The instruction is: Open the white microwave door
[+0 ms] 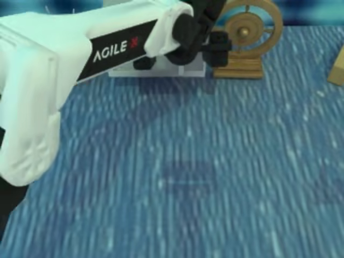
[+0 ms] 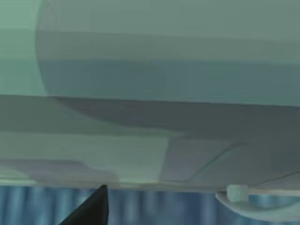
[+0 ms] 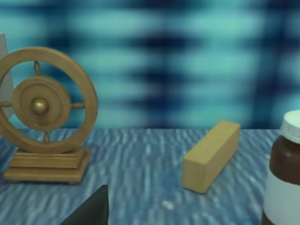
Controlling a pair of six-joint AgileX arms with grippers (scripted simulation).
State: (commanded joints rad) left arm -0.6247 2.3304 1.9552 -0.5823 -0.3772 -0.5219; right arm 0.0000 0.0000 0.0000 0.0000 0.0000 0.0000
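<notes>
Left hand (image 1: 207, 45) reaches low against the white microwave door (image 2: 164, 79); grip cannot be told.

A blue streaked table (image 1: 204, 177) fills the frame. At its top edge stand the microwave (image 1: 161, 69), a wooden wheel ornament (image 1: 244, 40) and, far right, a wooden block (image 1: 337, 67).

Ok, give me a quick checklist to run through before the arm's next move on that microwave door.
1. Left gripper at the white microwave door: ok, reached across to the far edge, wrist camera pressed close.
2. Grip on the door: cannot tell, fingers hidden.
3. Door open: cannot tell.
4. Wooden wheel ornament clear of the arm: not ok, right beside the gripper.
5. Right arm parked: cannot tell, absent from the top view.
</notes>
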